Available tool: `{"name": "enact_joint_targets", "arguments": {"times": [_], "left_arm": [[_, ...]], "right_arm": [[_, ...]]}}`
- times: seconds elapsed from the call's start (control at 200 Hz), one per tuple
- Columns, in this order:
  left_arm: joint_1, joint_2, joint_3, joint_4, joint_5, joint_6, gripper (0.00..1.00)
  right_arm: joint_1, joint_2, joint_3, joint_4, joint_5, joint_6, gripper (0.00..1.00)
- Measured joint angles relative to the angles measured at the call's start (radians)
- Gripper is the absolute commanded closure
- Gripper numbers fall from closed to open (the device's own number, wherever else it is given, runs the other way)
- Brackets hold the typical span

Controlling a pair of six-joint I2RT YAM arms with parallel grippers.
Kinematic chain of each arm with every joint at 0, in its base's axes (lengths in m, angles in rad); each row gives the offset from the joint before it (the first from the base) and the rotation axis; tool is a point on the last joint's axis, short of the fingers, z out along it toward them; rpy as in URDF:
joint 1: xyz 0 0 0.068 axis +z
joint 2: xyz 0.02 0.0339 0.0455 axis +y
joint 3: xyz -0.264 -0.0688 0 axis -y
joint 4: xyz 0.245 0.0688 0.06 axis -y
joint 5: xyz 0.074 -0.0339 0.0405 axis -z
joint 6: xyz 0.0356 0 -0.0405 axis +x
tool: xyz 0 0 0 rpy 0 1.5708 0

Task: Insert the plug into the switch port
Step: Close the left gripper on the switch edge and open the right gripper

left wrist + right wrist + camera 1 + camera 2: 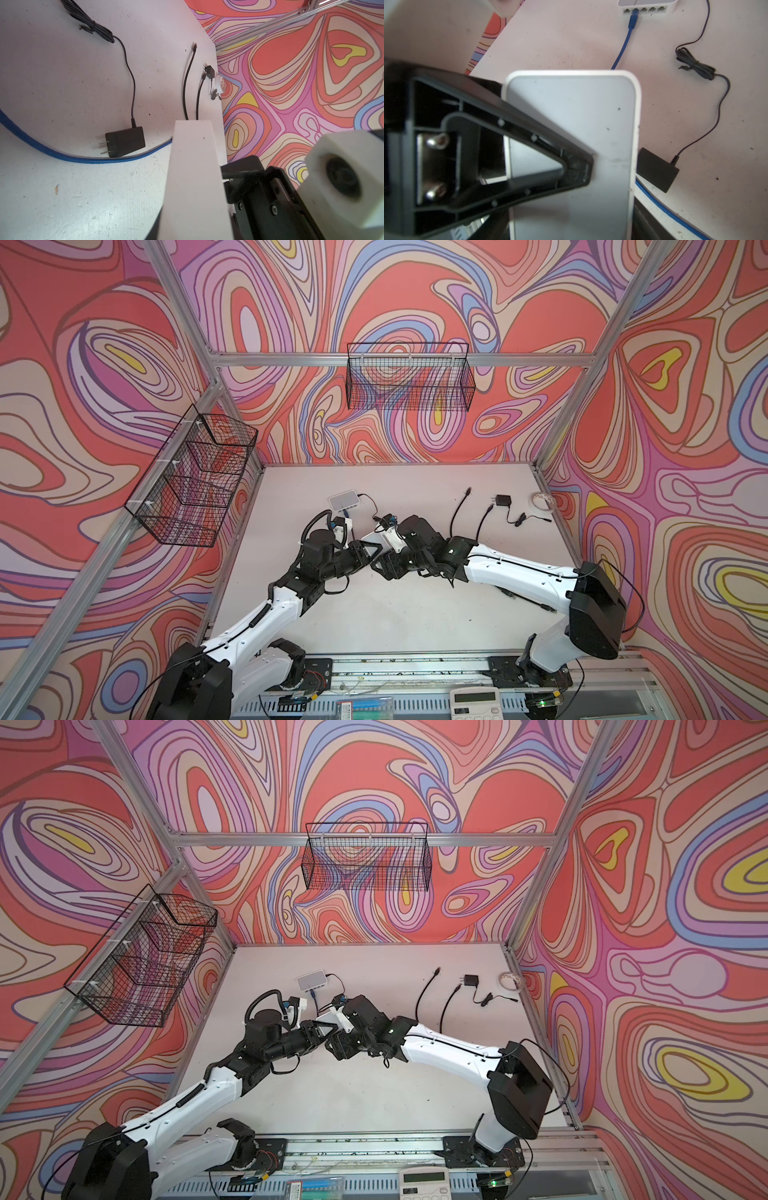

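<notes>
The left gripper (588, 169) and right gripper (376, 560) both clamp a switch (571, 116) raised between them, no plug in hand; a blue plug (633, 17) sits in the far switch (343, 499), while black cables (457, 510) lie loose.

On the counter (374, 1094) the left gripper (330, 1029) and the right gripper (332, 1041) meet near the middle, at a raised white box (327, 1017). At 11 o'clock from them lies the switch (312, 981), with a blue cable (314, 997) plugged in. At 2 o'clock lie a long black cable (424, 996), a shorter black cable (449, 1006), a power adapter (470, 981) and a tape roll (509, 982).
</notes>
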Motion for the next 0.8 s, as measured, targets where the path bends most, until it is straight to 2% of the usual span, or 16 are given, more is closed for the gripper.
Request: {"name": "enact_joint_targets", "arguments": {"times": [0.09, 0.205, 0.27, 0.335, 0.376, 0.426, 0.796], "left_arm": [[0.002, 0.013, 0.018, -0.013, 0.014, 0.0, 1.0], [0.004, 0.027, 0.039, -0.028, 0.031, 0.003, 1.0], [0.006, 0.031, 0.044, -0.034, 0.037, 0.004, 1.0], [0.006, 0.031, 0.048, -0.043, 0.037, 0.006, 1.0], [0.006, 0.032, 0.052, -0.051, 0.038, 0.007, 1.0], [0.006, 0.034, 0.055, -0.063, 0.039, 0.01, 1.0], [0.015, 0.038, 0.074, -0.115, 0.022, 0.023, 1.0]], "right_arm": [[-0.001, 0.0, 0.012, -0.015, 0.004, -0.002, 0.55], [-0.002, 0.0, 0.025, -0.032, 0.013, -0.003, 0.39], [-0.002, 0.0, 0.028, -0.039, 0.016, -0.003, 0.28], [-0.002, 0.0, 0.029, -0.042, 0.017, -0.003, 0.22], [-0.002, 0.0, 0.029, -0.042, 0.018, -0.008, 0.11], [-0.001, 0.0, 0.028, -0.04, 0.024, -0.011, 0.02], [0.006, -0.102, -0.068, -0.025, 0.102, 0.004, 0.02]]}}
